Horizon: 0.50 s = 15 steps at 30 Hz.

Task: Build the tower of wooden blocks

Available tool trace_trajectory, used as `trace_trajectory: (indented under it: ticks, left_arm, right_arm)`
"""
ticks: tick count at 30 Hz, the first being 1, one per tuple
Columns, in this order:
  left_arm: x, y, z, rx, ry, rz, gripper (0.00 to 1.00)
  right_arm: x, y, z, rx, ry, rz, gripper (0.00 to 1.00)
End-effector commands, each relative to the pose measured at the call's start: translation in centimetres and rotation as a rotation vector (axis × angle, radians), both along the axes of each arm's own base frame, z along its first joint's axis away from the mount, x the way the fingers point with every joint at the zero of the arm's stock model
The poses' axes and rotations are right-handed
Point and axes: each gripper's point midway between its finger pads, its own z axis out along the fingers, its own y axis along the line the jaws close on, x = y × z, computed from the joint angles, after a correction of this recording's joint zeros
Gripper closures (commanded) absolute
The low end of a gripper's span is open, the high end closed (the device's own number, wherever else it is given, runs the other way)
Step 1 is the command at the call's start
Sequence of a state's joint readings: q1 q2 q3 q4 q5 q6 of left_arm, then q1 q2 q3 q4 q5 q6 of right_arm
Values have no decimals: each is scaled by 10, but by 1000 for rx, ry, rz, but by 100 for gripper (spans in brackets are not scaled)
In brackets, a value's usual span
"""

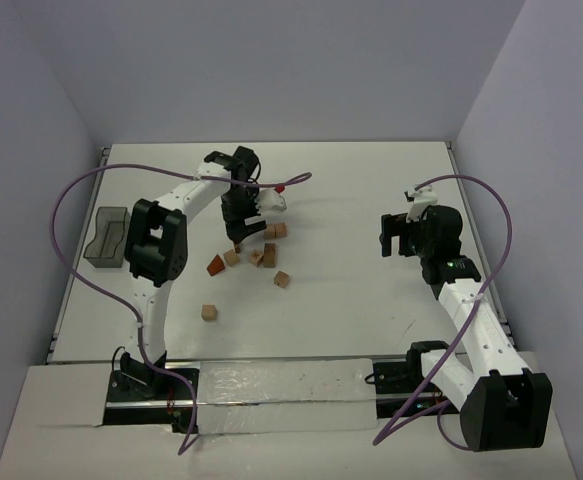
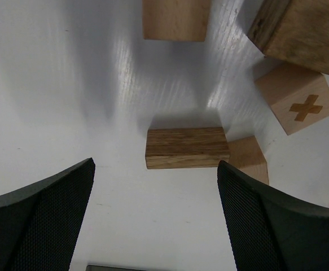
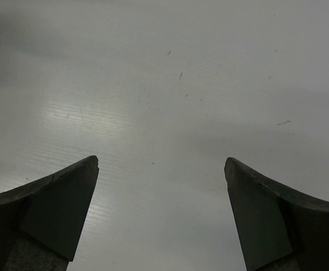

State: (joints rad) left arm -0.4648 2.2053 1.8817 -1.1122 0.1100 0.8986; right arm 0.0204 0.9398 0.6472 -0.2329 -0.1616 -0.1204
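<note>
Several light-tan wooden cubes (image 1: 258,255) lie scattered on the white table around its middle left. One cube (image 1: 209,312) lies apart, nearer the arms. A reddish-brown wedge block (image 1: 215,265) sits at the left of the cluster. My left gripper (image 1: 239,232) hangs open just behind the cluster. In the left wrist view the left gripper (image 2: 156,175) shows nothing between its fingers. Just ahead lies a flat wood block (image 2: 187,148) touching a small cube (image 2: 250,159). A cube marked with a cross (image 2: 297,104) sits to the right. My right gripper (image 1: 396,235) (image 3: 161,164) stands open over bare table.
A dark translucent bin (image 1: 106,238) stands at the table's left edge. Purple cables loop from both arms. Grey walls close the table on three sides. In the left wrist view, two more blocks (image 2: 175,20) (image 2: 299,34) lie beyond the flat one.
</note>
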Motion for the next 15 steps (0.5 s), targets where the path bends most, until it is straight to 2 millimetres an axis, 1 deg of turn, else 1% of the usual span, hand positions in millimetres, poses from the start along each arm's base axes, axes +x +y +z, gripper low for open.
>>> trace_trajectory:
  ticks: [1, 8, 15]
  left_arm:
    - [-7, -5, 5, -12, 40, -14, 5]
    - [-12, -2, -5, 15, 56, 3, 6]
    - [-8, -2, -9, 26, 46, 31, 9]
  right_arm:
    - [9, 2, 18, 4, -45, 2, 0]
    - [9, 2, 17, 4, -42, 2, 0]
    - [9, 2, 18, 4, -44, 1, 0]
